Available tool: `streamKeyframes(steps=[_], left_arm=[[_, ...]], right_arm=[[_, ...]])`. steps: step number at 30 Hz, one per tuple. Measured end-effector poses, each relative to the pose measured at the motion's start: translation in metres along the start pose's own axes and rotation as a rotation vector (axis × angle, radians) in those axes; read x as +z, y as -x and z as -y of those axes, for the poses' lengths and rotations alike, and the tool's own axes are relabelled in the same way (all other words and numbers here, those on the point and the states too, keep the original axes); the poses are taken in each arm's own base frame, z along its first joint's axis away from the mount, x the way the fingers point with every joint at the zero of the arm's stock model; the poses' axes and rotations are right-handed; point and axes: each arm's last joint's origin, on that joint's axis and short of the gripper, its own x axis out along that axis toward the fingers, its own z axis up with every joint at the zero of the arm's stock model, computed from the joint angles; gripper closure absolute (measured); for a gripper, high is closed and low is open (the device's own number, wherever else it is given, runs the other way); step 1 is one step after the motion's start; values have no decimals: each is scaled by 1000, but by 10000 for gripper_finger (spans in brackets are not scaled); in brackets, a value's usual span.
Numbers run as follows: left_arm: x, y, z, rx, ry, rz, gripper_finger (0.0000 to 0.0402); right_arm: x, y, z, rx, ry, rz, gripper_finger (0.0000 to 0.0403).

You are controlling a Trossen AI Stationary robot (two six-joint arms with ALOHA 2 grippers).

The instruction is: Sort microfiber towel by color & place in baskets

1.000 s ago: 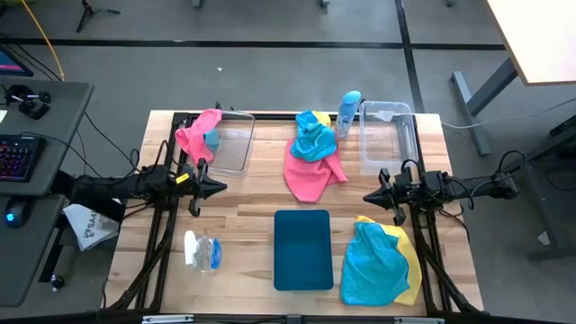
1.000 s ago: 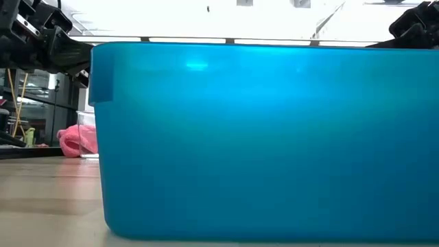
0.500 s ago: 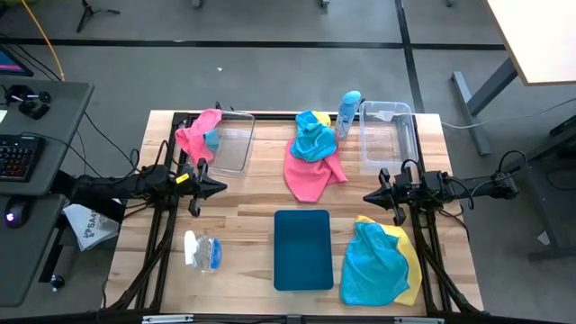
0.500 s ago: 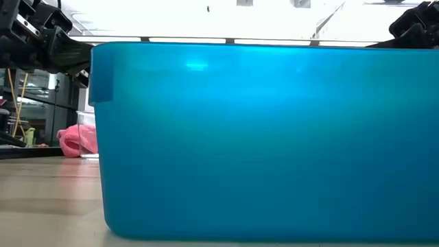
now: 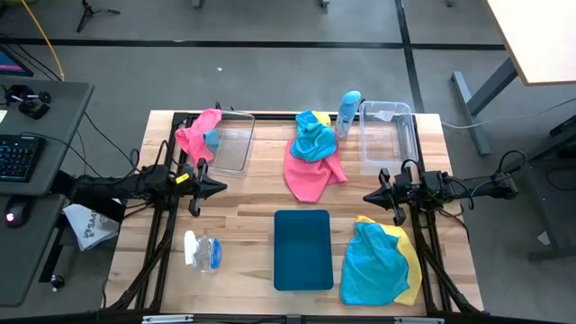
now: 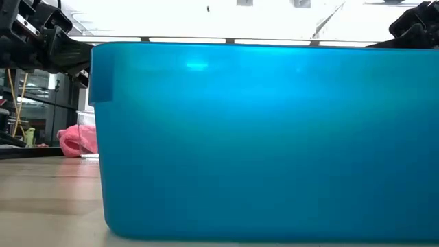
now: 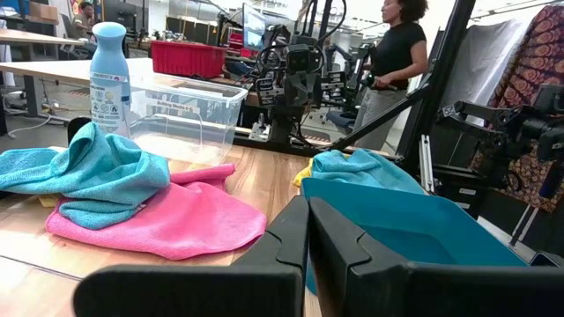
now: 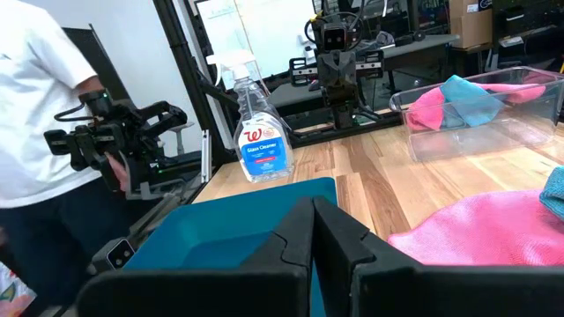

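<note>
We see a light wooden table [image 5: 252,202]. On it, at the far edge, sit two clear bins: the left bin [image 5: 232,144] with a pink and blue cloth [image 5: 198,135] draped over its rim, and the right bin [image 5: 389,135]. Between them lies a pink towel [image 5: 310,175] with a blue towel [image 5: 313,139] on top, and a light-blue-capped bottle [image 5: 348,112] stands just beside the right bin. Nearer us lie a spray bottle [image 5: 200,250], a dark-teal tray [image 5: 302,249], and a blue towel over a yellow one [image 5: 378,263].

No change on the table across the 3 moments. Off the table's left edge, the keyboard [image 5: 18,155] backlight shifts from red-pink to blue; the mouse's glow also changes, from blue through purple to red.
</note>
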Motion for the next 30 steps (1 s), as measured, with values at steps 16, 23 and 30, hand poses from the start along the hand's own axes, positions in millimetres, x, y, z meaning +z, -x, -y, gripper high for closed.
streamKeyframes(steps=[16,23,30], left_arm=[[2,0,0,-4,12,22,401],[37,7,3,-48,311,398,402],[59,18,-4,245,431,681,402]], right_arm=[[0,0,0,0,0,0,402],[0,0,0,0,0,0,402],[0,0,0,0,0,0,402]])
